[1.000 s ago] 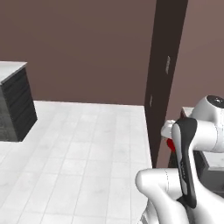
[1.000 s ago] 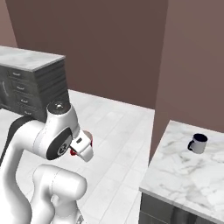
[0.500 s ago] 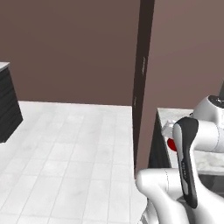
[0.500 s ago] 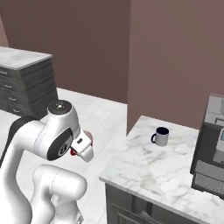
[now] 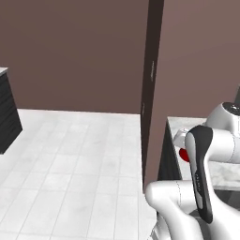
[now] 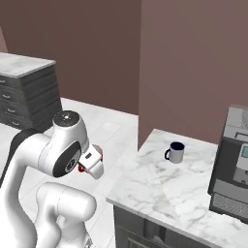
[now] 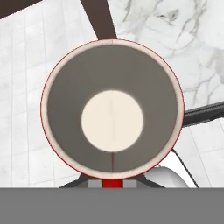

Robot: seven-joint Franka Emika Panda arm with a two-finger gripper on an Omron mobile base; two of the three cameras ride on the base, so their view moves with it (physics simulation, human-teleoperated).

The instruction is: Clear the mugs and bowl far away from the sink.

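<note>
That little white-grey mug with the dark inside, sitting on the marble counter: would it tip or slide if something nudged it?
The white-grey mug with navy inside stands upright on a flat base, so it would probably slide rather than tip. The polished marble counter looks smooth, so little would slow it. Its side handle may make it turn when pushed.

A kitchen, by the look of it. To the right a marble counter [image 6: 160, 193] tops dark cabinets, with a mug [image 6: 175, 152] standing on it and a grey coffee machine [image 6: 231, 164] at its far right end. Far left sits a dark drawer unit [image 6: 26, 101] under another marble top. White floor tiles [image 5: 70, 159], brown walls [image 5: 70, 51].
</note>
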